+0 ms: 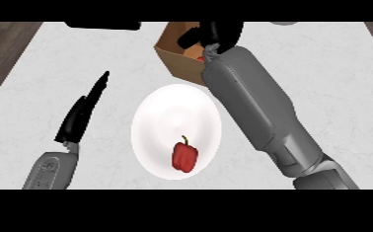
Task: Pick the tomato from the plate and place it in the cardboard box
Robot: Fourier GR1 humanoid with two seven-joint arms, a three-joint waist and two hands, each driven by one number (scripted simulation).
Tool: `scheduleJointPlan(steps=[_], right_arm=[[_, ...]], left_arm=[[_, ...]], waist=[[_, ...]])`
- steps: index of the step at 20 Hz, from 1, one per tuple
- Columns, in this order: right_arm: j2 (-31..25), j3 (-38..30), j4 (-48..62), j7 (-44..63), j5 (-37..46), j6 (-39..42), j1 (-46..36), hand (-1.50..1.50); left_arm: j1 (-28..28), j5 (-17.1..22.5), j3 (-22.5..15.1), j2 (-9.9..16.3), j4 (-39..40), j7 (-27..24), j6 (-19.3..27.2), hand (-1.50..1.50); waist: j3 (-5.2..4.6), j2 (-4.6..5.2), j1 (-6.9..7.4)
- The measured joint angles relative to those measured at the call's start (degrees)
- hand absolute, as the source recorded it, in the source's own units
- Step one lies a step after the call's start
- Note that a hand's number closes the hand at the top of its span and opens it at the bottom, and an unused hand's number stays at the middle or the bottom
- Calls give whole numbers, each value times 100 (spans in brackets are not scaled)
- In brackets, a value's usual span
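Observation:
The cardboard box (177, 58) stands at the back of the counter, past the plate. My right hand (218, 32) hovers over the box's opening, thumb spread to the left, fingers relaxed and holding nothing. A sliver of the red tomato (199, 57) shows inside the box, just left of my right wrist and mostly hidden by it. The white plate (171, 112) lies at the centre of the counter, carrying a red bell pepper (184, 156) near its front edge. My left hand (82, 112) rests open at the left, fingers straight and pointing away.
My right forearm (255, 107) passes just outside the plate's right rim on the way to the box. A black object (102, 24) sits at the back left edge. A dark strip (15, 43) borders the counter's left side.

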Motion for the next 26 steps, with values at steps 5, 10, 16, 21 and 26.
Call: scheduleJointPlan(steps=[5, 10, 16, 21, 26], right_arm=[[1, -271, -62, -379, -348, -1179, 269, -150], [-14, -492, -323, -1034, -534, -2163, 734, -150], [-106, -687, -1038, -1921, -816, -2741, 1623, -150], [-291, -797, -1762, -2557, -1101, -2969, 2487, -150], [-509, -847, -2657, -3039, -1497, -2982, 3441, -150]], left_arm=[[10, 18, 36, -3, -23, 56, 0, 0], [67, -15, 95, 3, 37, 0, 78, 0], [259, 67, 166, 67, -166, 67, -23, 0], [328, 43, 179, 30, -209, 40, 12, 0], [413, -15, 175, 14, -235, 4, 12, 0]], waist=[[2, -13, -62], [1, -31, -173], [1, -63, -259], [1, -72, -302], [-1, -76, -316]])
